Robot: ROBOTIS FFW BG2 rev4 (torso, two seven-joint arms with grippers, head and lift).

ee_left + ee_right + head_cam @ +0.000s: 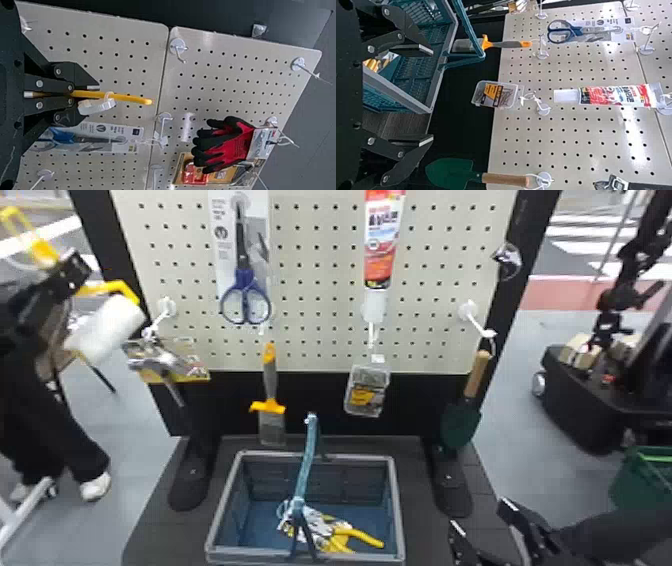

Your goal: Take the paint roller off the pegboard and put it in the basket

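My left gripper [67, 275] is at the left of the head view, shut on the paint roller's yellow handle. The paint roller [107, 325] has its white sleeve below the fingers, beside the pegboard's left edge. In the left wrist view, the left gripper [75, 94] pinches the paint roller's yellow handle [128, 97], with a white tag tied to it. The basket [398, 510] stands below the pegboard [320, 290], its handle raised. At the lower right, my right gripper [482, 520] is open and holds nothing; the right wrist view shows the right gripper [432, 95] with its fingers wide apart.
Yellow-handled pliers [350, 535] lie in the basket. Scissors [245, 297], a paintbrush, a red-and-white tube [382, 245], a small clear box [367, 390] and a trowel [462, 422] hang ahead. A hammer-like tool [165, 362] hangs near the roller.
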